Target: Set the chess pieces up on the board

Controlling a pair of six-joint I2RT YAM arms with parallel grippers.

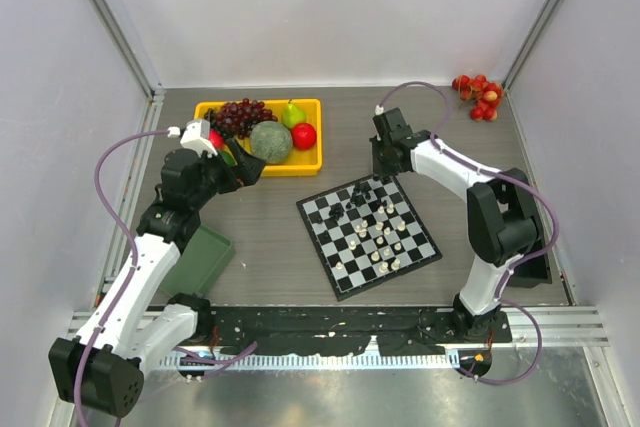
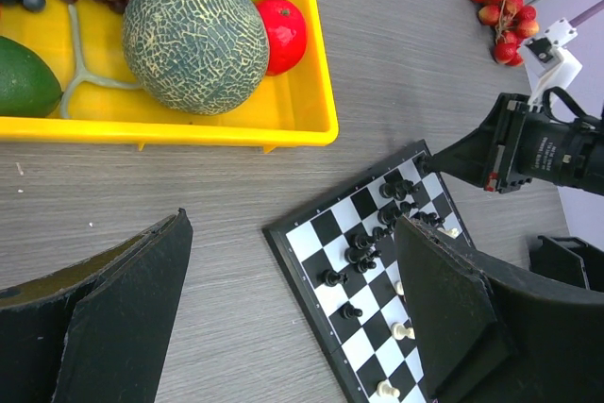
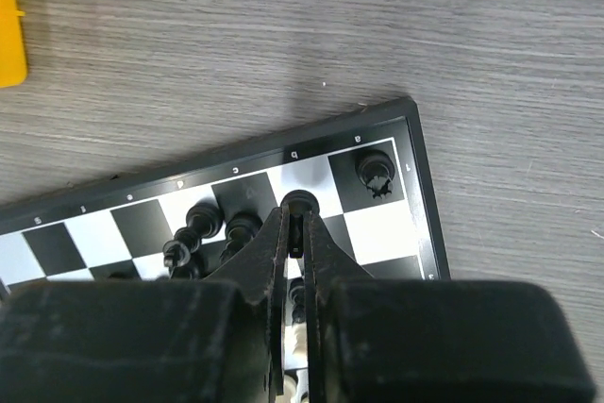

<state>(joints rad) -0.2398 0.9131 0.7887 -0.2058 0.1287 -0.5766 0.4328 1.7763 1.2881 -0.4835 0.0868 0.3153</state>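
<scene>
The board (image 1: 338, 250) lies tilted in the middle of the table. Black chess pieces (image 1: 358, 197) cluster at its far end and cream-white ones (image 1: 386, 253) stand nearer. My right gripper (image 3: 299, 221) is at the board's far corner, shut on a small black piece (image 3: 300, 201) over a white square of the board (image 3: 379, 226). A black rook (image 3: 375, 169) stands alone on the corner square beside it. My left gripper (image 2: 293, 224) hangs open and empty above the table between the yellow tray and the board's left corner (image 2: 311, 238).
A yellow tray (image 1: 308, 163) at the back left holds dark grapes (image 1: 240, 115), a melon (image 1: 270, 141), a pear and a red fruit. A green tray (image 1: 207, 257) sits beside the left arm. Red fruits (image 1: 478, 95) lie at the back right.
</scene>
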